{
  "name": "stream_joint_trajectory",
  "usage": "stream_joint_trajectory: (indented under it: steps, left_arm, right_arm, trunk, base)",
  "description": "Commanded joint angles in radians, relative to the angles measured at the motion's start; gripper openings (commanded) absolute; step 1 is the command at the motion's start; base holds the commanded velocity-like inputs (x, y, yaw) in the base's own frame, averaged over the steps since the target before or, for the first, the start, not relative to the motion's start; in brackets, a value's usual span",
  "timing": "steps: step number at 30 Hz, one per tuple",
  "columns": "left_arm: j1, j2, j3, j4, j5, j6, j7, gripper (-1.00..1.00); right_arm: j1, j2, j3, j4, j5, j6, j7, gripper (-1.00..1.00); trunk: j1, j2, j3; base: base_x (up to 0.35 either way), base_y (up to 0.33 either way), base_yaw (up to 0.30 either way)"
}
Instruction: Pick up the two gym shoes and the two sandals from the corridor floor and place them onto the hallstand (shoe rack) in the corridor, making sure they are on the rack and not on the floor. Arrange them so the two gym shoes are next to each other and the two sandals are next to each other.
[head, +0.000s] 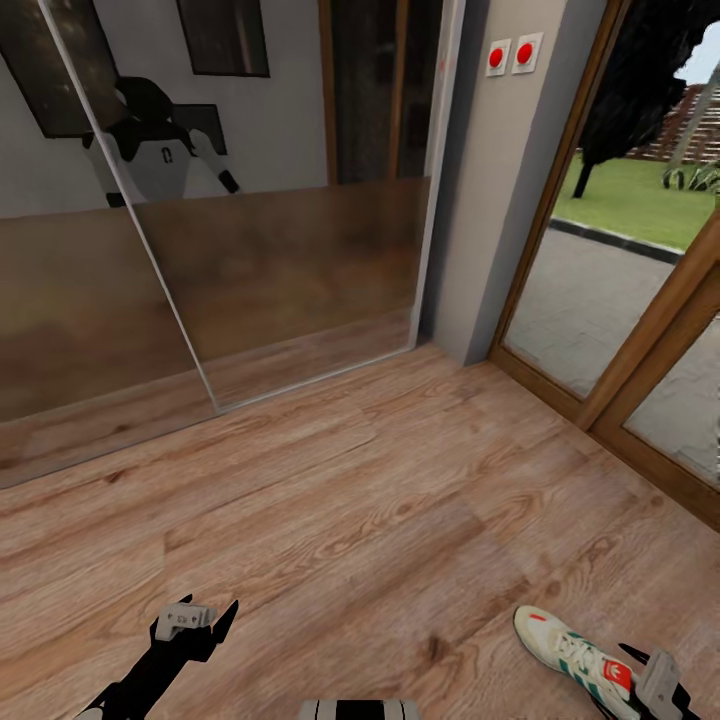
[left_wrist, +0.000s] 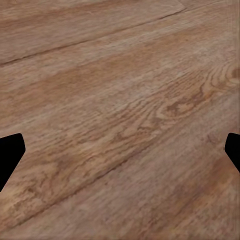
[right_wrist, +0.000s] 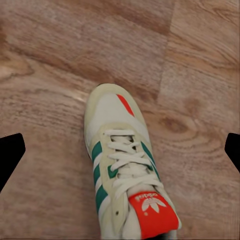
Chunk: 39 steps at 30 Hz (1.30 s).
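Note:
One gym shoe (head: 572, 655), white with green stripes and a red-orange tongue label, lies on the corridor floor (head: 350, 520) at the lower right. My right gripper (head: 648, 678) hovers just by its heel end. In the right wrist view the gym shoe (right_wrist: 125, 170) lies below and between the widely spread fingers (right_wrist: 11, 155), apart from them; the gripper is open. My left gripper (head: 205, 622) hangs open over bare floor planks (left_wrist: 120, 100) at the lower left, holding nothing. The other gym shoe, the two sandals and the hallstand are out of view.
A mirrored sliding door (head: 250, 270) spans the wall ahead and reflects the robot. A grey pillar (head: 500, 200) carries two red buttons (head: 511, 55). A wood-framed glass door (head: 650, 340) closes off the right side, with paving and lawn outside.

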<state>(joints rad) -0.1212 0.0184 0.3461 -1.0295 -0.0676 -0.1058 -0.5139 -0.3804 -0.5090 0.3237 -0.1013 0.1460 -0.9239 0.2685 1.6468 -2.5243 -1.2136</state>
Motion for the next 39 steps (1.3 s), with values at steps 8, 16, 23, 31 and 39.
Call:
stream_joint_trajectory:
  steps: [8,16,23,31,39]
  left_arm:
    - [0.000,0.000,0.000,0.000,0.000,0.000,0.000,1.00]
    - [0.000,0.000,0.000,0.000,0.000,0.000,0.000,1.00]
    - [0.000,0.000,0.000,0.000,0.000,0.000,0.000,1.00]
    - [0.000,0.000,0.000,0.000,0.000,0.000,0.000,1.00]
    - [0.000,0.000,0.000,0.000,0.000,0.000,0.000,1.00]
  right_arm:
    - [0.000,0.001,-0.001,0.000,-0.002,0.000,-0.001,1.00]
    - [0.000,0.001,-0.001,0.000,-0.003,0.000,-0.001,1.00]
    - [0.000,0.001,-0.001,0.000,-0.003,0.000,-0.002,1.00]
    - [0.000,0.001,-0.001,0.000,-0.003,0.000,-0.002,1.00]
    - [0.000,0.001,-0.002,-0.001,-0.003,0.000,-0.002,1.00]
  trunk:
    - [0.000,0.000,0.000]
    - [0.000,0.000,0.000]
    - [0.000,0.000,0.000]
    - [0.000,0.000,0.000]
    - [0.000,0.000,0.000]
  base:
    - [0.000,0.000,-0.202]
    - [0.000,0.000,-0.204]
    - [0.000,0.000,-0.090]
    - [0.000,0.000,-0.035]
    - [0.000,0.000,-0.011]
